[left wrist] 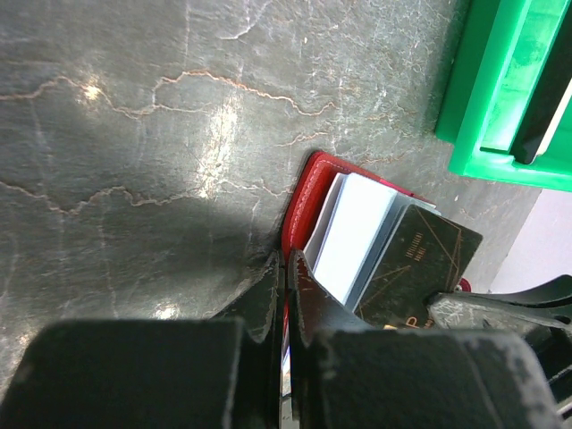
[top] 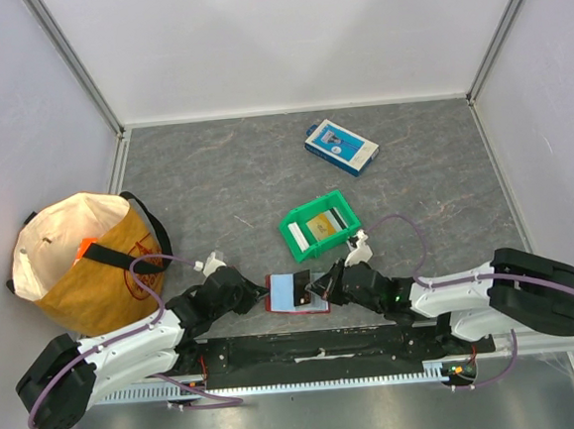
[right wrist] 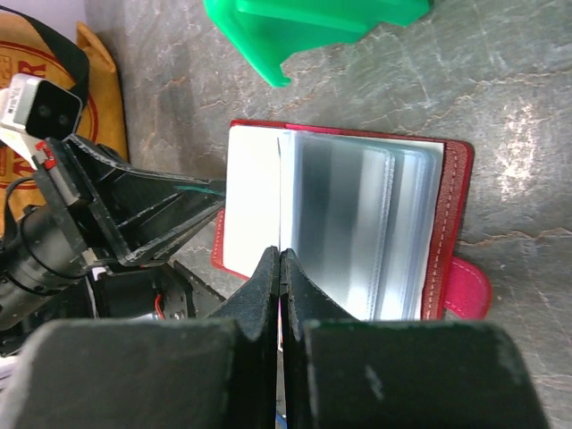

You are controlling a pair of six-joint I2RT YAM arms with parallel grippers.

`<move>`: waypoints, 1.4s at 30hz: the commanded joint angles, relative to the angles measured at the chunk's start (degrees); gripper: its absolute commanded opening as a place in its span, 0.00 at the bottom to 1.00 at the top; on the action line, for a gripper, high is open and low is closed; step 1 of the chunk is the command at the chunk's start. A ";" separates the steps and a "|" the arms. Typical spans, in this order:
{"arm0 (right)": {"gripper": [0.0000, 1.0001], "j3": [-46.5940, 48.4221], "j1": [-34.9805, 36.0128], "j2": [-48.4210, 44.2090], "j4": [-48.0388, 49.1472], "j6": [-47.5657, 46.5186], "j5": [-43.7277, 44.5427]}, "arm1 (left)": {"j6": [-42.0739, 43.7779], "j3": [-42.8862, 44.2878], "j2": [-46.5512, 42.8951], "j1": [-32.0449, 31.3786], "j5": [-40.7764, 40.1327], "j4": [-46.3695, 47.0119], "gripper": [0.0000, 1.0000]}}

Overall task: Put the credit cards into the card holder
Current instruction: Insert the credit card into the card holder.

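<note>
The red card holder (top: pixel 293 311) lies open at the near edge between both arms, its clear sleeves (right wrist: pixel 357 223) facing up. A light blue sleeve page lies on its left half, pale in the left wrist view (left wrist: pixel 357 232). My left gripper (left wrist: pixel 288 268) is shut on the card holder's red left edge (left wrist: pixel 308 192). My right gripper (right wrist: pixel 280 259) is shut on a black card (left wrist: pixel 420 264), tilted over the holder's right side (top: pixel 319 287). From the right wrist the black card shows only edge-on. A tan-yellow card (top: pixel 320 228) rests in the green bin.
The green bin (top: pixel 293 232) stands just behind the card holder. A blue-and-white box (top: pixel 341 148) lies further back right. A yellow and white bag (top: pixel 73 281) fills the left side beside the left arm. Walls enclose the table on three sides.
</note>
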 commanded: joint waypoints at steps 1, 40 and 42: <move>0.00 1.39 0.06 -1.68 -1.35 -0.76 1.88 | -1.40 -1.51 0.54 -0.20 -2.19 -3.60 0.02; 0.00 6.83 -0.56 15.10 3.49 2.14 -9.54 | -1.05 -2.56 0.19 -0.29 -1.92 -1.76 0.02; 0.02 7.89 -0.56 15.98 3.57 1.53 -10.16 | -1.23 -2.74 -0.08 -0.38 -2.01 -1.76 0.02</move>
